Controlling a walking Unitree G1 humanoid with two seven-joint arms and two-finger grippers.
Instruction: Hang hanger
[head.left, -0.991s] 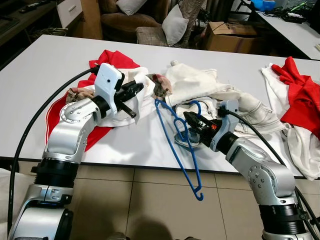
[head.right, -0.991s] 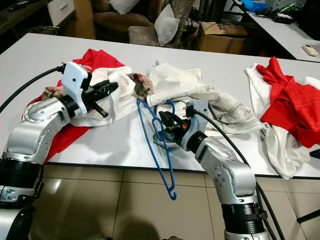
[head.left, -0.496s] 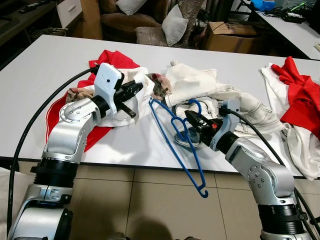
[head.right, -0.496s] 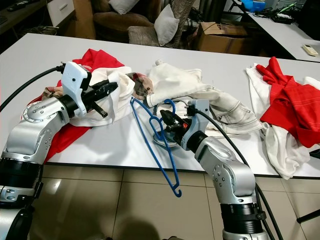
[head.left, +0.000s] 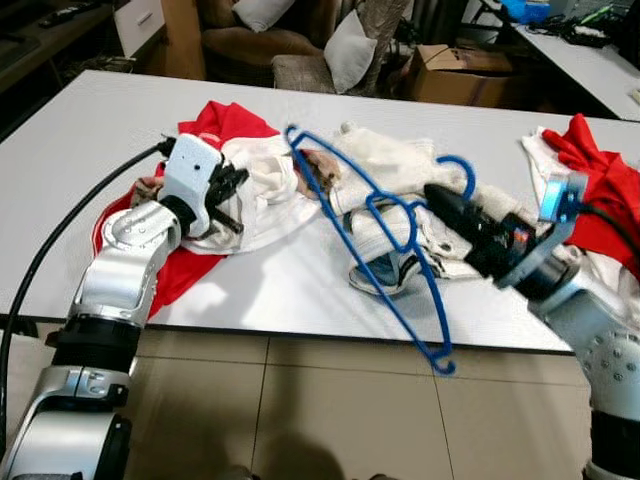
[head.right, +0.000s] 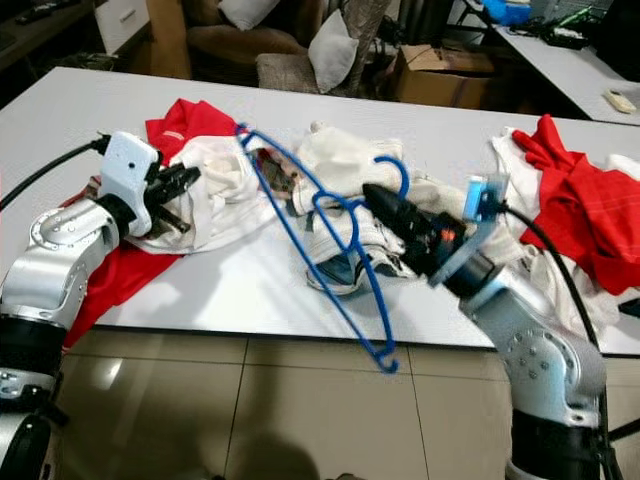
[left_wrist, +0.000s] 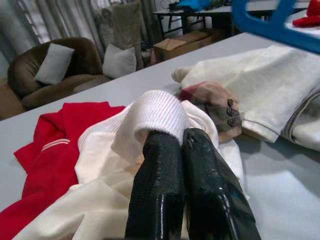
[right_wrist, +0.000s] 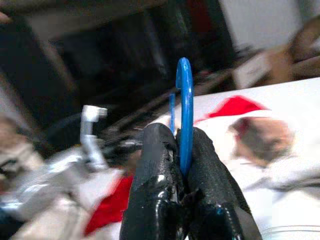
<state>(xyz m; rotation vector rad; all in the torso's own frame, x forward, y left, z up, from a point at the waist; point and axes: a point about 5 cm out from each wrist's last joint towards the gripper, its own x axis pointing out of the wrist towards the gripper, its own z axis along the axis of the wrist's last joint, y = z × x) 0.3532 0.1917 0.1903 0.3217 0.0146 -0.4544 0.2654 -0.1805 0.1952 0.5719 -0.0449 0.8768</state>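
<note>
Hanger blurred, lifted, pinched by right gripper at 3 o'clock; left gripper closed, fingertips in front of white cloth.

Right wrist view is motion-blurred: background past the fingers cannot be resolved. Blue hanger hook is partly hidden between the pads. White garment cuff is partly covered by the left fingertips; hanger is cropped at the frame edge beyond them.
</note>
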